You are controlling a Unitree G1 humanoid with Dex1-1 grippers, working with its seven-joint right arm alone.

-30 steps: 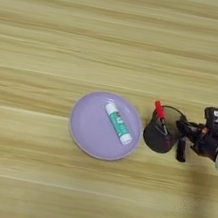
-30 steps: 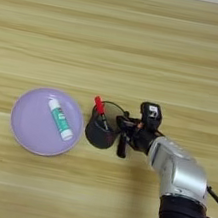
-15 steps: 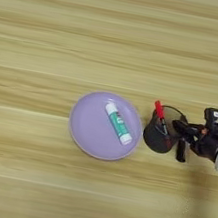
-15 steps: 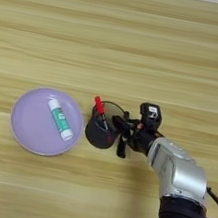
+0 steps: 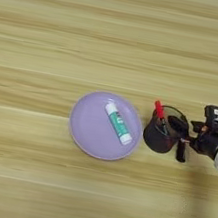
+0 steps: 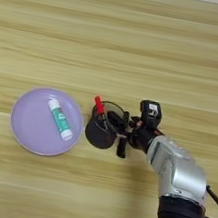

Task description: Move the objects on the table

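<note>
Jaws of the right gripper (image 6: pixel 120 133) are seen spread across the near rim of the mesh pen cup (image 6: pixel 101 131), right of centre on the counter (image 6: pixel 121 42), beside a purple plate (image 6: pixel 30 137); closing and lifting would seemingly be required next.

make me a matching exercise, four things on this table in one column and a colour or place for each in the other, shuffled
Things:
1. plate
2. tube
3. pen cup
4. pen

Descriptions:
A. black mesh, right of the plate
B. red-tipped, standing in the cup
C. round, purple
D. white and green, lying on the plate

Pairs: 1-C, 2-D, 3-A, 4-B
</note>
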